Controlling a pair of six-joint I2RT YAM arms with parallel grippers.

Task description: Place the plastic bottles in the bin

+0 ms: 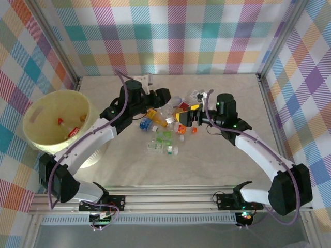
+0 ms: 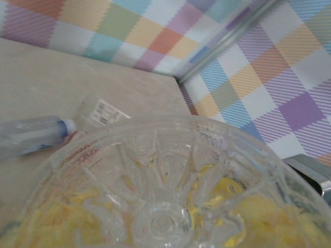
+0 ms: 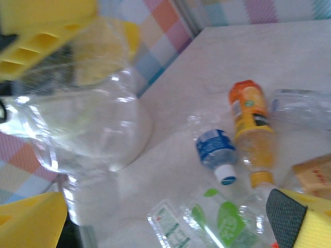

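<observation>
Judging by wrist view, left gripper clasps clear bottle [image 3: 98, 119]; right gripper's open and empty.

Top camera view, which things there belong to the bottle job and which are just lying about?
Job: plastic bottles piled on the table; bin, with a few already inside.
Not the job: white camera mount on the left arm; checked walls; frame rail.

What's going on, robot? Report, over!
Left gripper, right gripper at bottle pile, left holding a bottle, right open and empty. Clear bottle against left camera, second clear bottle by right. Bin holds few. Nothing blocks it.
</observation>
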